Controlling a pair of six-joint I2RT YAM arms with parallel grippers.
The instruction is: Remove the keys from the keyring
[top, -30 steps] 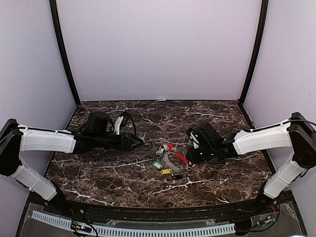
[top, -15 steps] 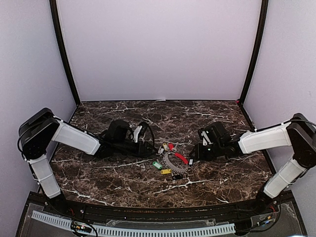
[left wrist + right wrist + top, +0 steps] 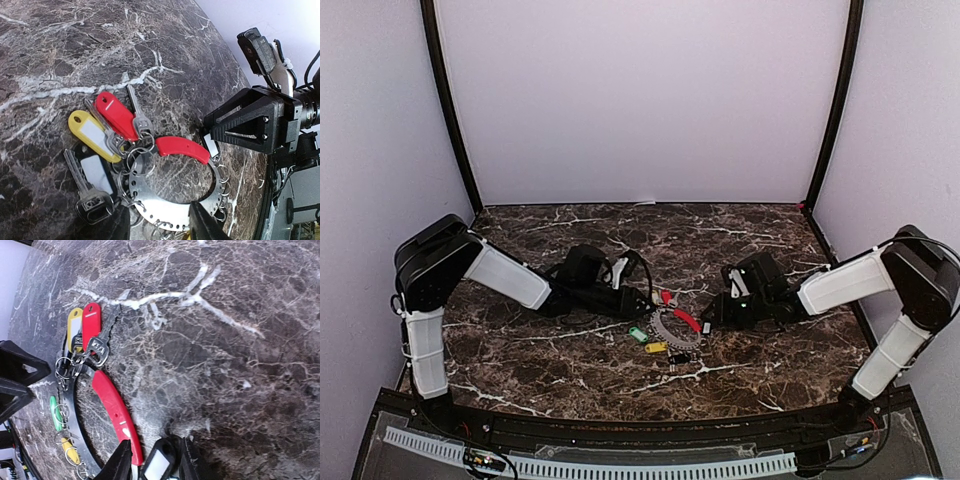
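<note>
**Two arms meet over a loaded ring.** The keyring (image 3: 670, 327) lies mid-table on the marble tabletop (image 3: 540, 355), its keys (image 3: 112, 117) bunched around it and none plainly loose. You are at the bracing step. The left gripper (image 3: 641, 302) has its fingers (image 3: 202, 226) partly apart astride the ring's silver plate. The right gripper (image 3: 711, 314) has its fingers (image 3: 120, 462) partly apart astride a dark tag (image 3: 160, 460) beside the red segment (image 3: 112, 407). Both pairs of tips are in view, but you cannot tell whether either pinches. The next move likely calls for one firm hold on the ring and a fine, steady pull on a single key. The small split rings overlap too closely to separate.
</note>
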